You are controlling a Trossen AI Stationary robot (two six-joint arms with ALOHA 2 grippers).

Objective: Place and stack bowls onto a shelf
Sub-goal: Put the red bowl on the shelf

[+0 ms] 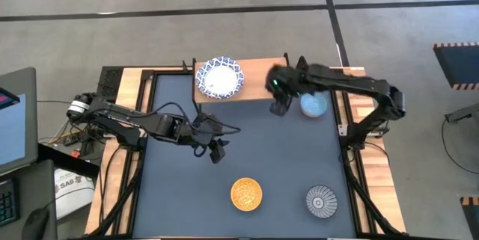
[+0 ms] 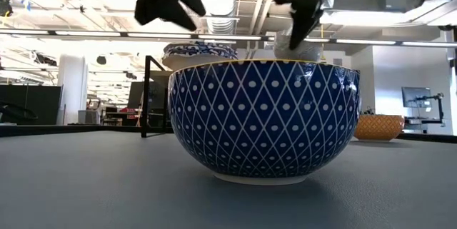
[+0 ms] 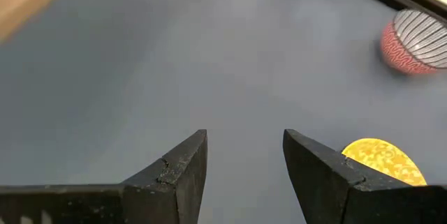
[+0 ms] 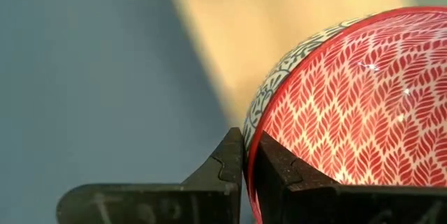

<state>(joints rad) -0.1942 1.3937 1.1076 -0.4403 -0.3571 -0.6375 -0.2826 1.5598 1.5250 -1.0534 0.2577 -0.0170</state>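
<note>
Pinching red bowl (image 4: 349,105) rim, right hand (image 4: 248,165).

We see two dark, jointed arms with loose black cables. The left tool (image 3: 244,175) has matte black wedge fingers, one cracked; the right tool (image 1: 279,108) carries a small green light.

Table (image 1: 247,154): dark blue-grey top framed by light wooden edges.
Shelf (image 1: 258,72): light wooden top, at the far edge of the table.
On the shelf: wide blue-and-white bowl (image 1: 220,78) towards its left end.
On the table: yellow bowl (image 1: 246,194) near the front edge; striped grey-blue bowl (image 1: 321,201) to its right, well apart; light blue bowl just past the shelf's right end.
</note>
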